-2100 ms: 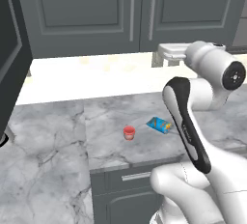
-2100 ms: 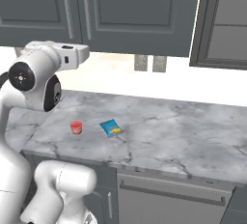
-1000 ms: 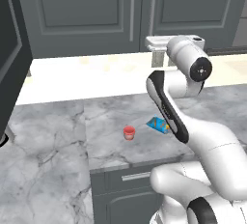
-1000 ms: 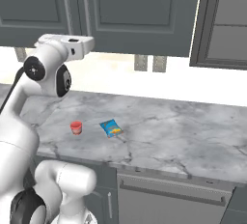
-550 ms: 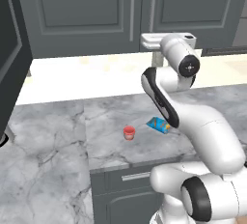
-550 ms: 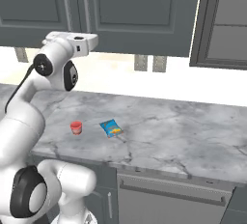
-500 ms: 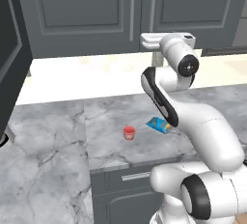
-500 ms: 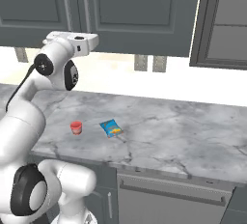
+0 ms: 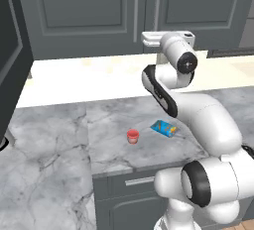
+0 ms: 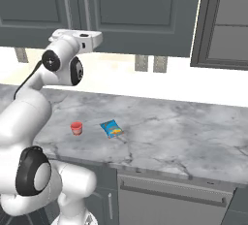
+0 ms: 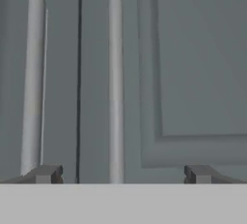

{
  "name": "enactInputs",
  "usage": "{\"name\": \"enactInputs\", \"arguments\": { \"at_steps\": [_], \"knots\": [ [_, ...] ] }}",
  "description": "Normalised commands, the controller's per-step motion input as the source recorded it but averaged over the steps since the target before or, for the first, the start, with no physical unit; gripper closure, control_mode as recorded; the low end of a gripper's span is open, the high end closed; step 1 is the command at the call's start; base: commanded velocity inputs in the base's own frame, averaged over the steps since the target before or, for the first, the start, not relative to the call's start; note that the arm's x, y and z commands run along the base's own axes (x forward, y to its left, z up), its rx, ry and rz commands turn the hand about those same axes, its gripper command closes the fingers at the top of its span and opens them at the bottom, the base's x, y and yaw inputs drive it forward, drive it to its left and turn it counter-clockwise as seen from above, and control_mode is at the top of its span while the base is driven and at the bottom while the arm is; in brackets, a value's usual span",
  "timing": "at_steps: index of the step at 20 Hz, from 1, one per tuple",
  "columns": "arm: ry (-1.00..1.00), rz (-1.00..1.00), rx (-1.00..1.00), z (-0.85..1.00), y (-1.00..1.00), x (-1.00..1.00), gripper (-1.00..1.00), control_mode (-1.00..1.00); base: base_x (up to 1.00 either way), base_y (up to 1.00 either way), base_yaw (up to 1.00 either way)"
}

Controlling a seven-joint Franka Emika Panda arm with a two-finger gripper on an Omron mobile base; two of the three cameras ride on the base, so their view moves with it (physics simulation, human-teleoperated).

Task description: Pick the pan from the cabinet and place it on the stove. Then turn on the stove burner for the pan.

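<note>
Opening the cabinet (image 9: 99, 16) comes first: both doors are shut, so the pan is presumably behind them and can't be confirmed yet. Gripper (image 11: 118, 174) is raised to door level with its fingers (image 11: 44, 174) fully apart and nothing between them. Hand view has 2 vertical bar handles either side of the door seam; the right handle (image 11: 115, 88) sits between the fingertips, slightly left of centre, while the left handle (image 11: 33, 83) lines up roughly with the left fingertip. My read: nudge the hand a touch so the right handle is centred, otherwise the left finger may hit the other bar on the way in. Advance straight until the bar is well between the pads, then close on it, not before. Pull along the door's arc rather than straight back, or the grip will likely slip off the slim bar. Hinge is probably on the door's far right edge, so swing it that way. Red cup (image 9: 132, 136) and blue packet (image 9: 163, 128) sit on the counter (image 10: 184, 136) below, well clear of the door swing. Stove location can't be told from these views.
</note>
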Motion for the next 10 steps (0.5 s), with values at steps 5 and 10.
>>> {"name": "enactInputs", "arguments": {
  "at_steps": [5,10],
  "knots": [
    [0.0,0.0,0.0,0.0,0.0,0.43,-1.0,-1.0,0.0,0.0,0.0],
    [0.0,0.0,0.0,0.0,0.0,0.41,-1.0,-1.0,0.0,0.0,0.0]
  ]
}}
